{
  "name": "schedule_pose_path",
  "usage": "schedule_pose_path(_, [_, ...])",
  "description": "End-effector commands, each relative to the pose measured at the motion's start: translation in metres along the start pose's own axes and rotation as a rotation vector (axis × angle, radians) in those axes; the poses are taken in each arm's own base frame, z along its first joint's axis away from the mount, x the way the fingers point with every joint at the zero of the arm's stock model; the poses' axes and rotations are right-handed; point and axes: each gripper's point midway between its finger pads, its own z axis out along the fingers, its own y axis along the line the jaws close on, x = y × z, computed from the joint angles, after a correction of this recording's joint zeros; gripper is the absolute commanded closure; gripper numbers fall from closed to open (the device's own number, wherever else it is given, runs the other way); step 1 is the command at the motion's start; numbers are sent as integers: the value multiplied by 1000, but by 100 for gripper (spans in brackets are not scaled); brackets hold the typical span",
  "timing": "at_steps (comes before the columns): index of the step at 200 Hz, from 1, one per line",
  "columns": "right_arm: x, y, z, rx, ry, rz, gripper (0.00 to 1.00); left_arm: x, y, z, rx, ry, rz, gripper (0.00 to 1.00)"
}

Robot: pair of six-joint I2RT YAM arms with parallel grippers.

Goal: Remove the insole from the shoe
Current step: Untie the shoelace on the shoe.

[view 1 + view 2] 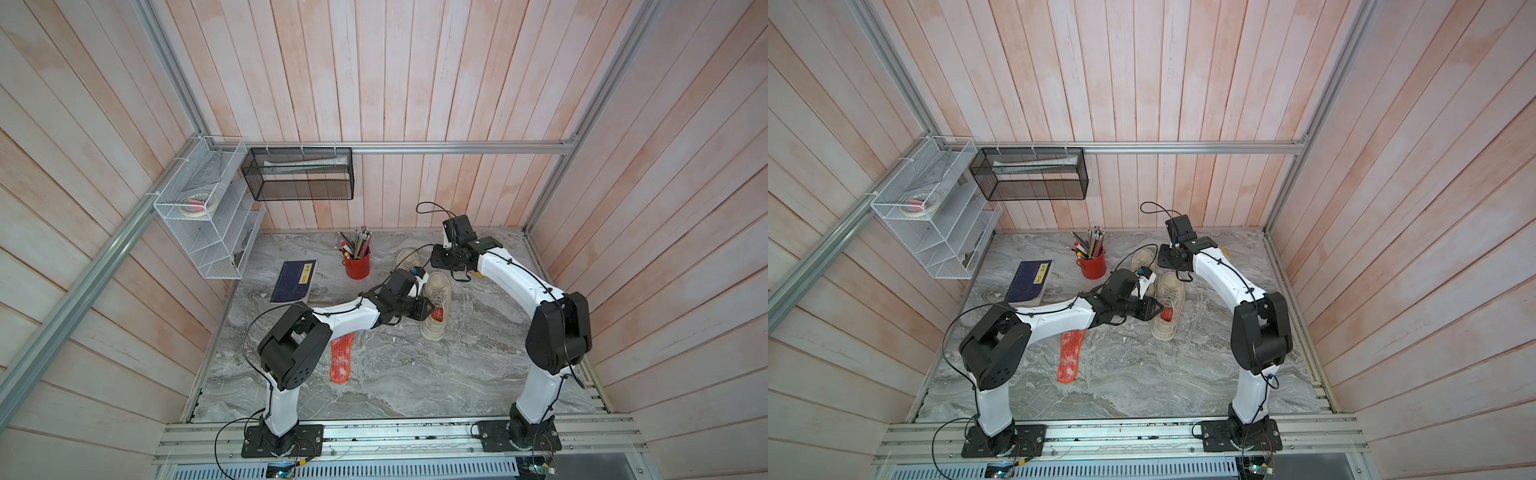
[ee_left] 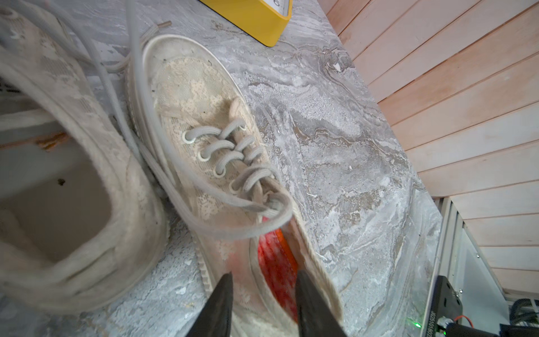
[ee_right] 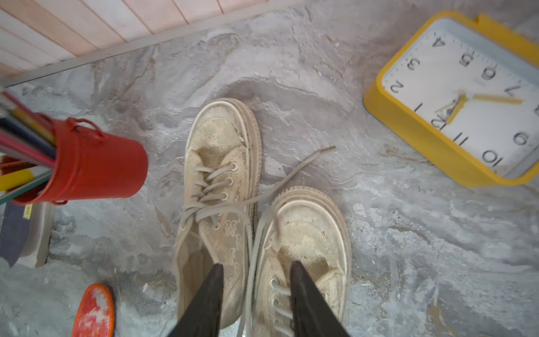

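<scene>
Left gripper [image 2: 264, 274] at heel opening of the beige sneaker [image 2: 210, 140], jaws spread either side of the red insole [image 2: 274, 262] (only its heel end shows). Insole lies inside, long axis running from tool toward toe; left arm nearer. Right gripper [image 3: 257, 264] spread, empty. Sneaker near red pencil pot [image 1: 357, 266], on its right-arm side; marble tabletop [image 1: 415, 374], plank walls close.
</scene>
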Motion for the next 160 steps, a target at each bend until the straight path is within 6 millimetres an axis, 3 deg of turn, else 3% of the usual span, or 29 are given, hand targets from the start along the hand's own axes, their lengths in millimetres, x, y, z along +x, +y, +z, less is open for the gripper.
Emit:
schedule_pose_path(1, [-16, -9, -17, 22, -16, -7, 45, 5, 1, 6, -11, 33, 16, 62])
schedule_pose_path(19, [-21, -25, -44, 71, -33, -11, 40, 5, -1, 10, -11, 40, 37, 62])
schedule_pose_path(37, [-10, -36, -71, 71, -42, -12, 41, 6, -2, 14, -12, 50, 42, 62])
schedule_pose_path(68, [58, -37, -87, -16, 38, 21, 53, 4, 1, 20, -26, 58, 48, 67])
schedule_pose_path(88, [108, -33, -83, -50, 102, 44, 55, 4, 6, 23, -43, 60, 35, 70])
schedule_pose_path(104, [133, -28, -75, -70, 139, 58, 54, 4, 9, 26, -48, 60, 24, 73])
schedule_pose_path(130, [152, -23, -59, -75, 172, 48, 48, 3, 10, 28, -55, 58, 15, 79])
schedule_pose_path(160, [157, -31, -35, -29, 199, 31, 49, 2, 12, 29, -67, 54, 4, 87])
